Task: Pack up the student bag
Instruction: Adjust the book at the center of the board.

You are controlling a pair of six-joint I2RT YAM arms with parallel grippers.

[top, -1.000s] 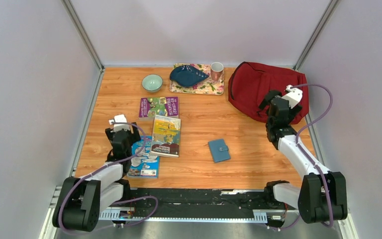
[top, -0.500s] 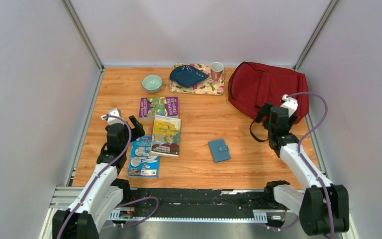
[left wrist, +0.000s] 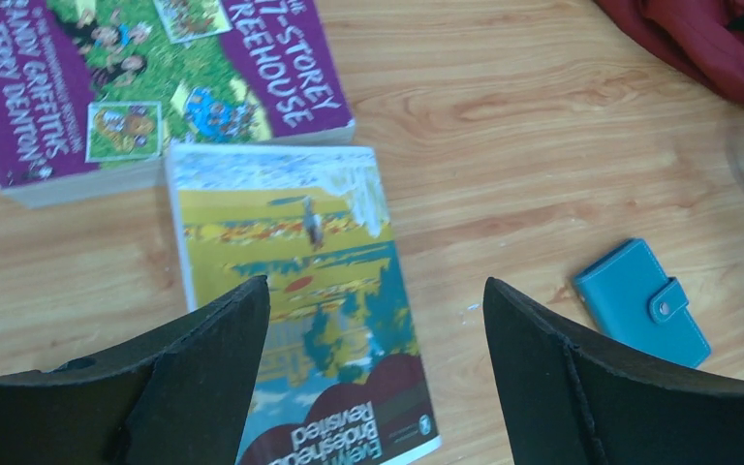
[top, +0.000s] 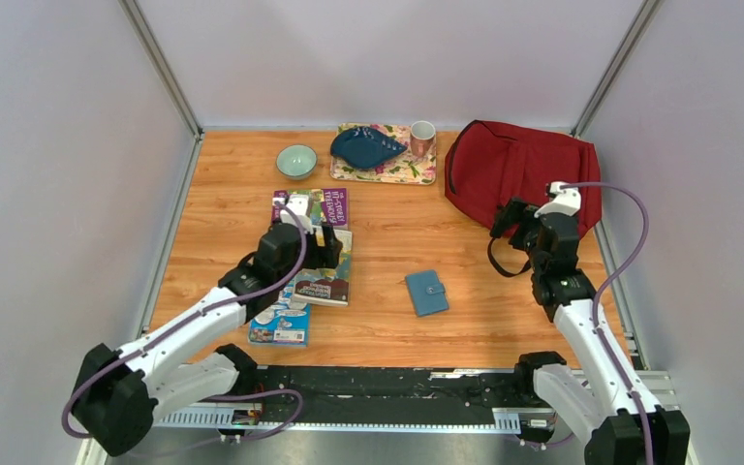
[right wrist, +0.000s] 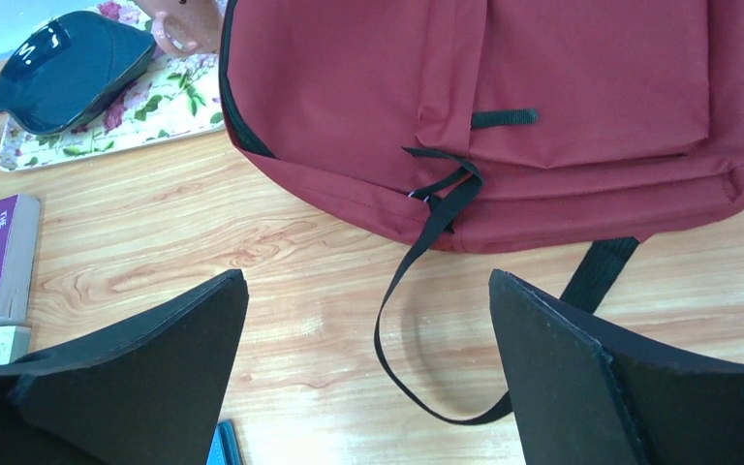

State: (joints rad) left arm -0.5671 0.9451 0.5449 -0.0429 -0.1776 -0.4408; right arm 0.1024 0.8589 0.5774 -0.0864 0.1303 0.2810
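The student bag [top: 518, 170] is a dark red backpack lying flat at the back right, and it fills the top of the right wrist view [right wrist: 542, 97]. A thin black strap [right wrist: 380, 329] loops from it onto the table. My right gripper [top: 515, 219] hovers open just in front of the bag, its jaws [right wrist: 368, 281] wide with only the strap loop and bare wood between them. My left gripper [top: 325, 242] hangs open and empty over a yellow book [left wrist: 291, 242], jaws [left wrist: 376, 291] far apart.
A purple book [left wrist: 155, 87] lies behind the yellow one, and a blue book [top: 279, 315] lies left of it. A small blue wallet [top: 427, 293] sits mid-table. At the back stand a floral tray [top: 392, 174] with a dark blue dish, a cup [top: 422, 138] and a bowl [top: 296, 161].
My left arm has swung forward and right, from beside the blue book to above the yellow book. My right gripper has drawn slightly off the bag, and a strap loop now lies on the table.
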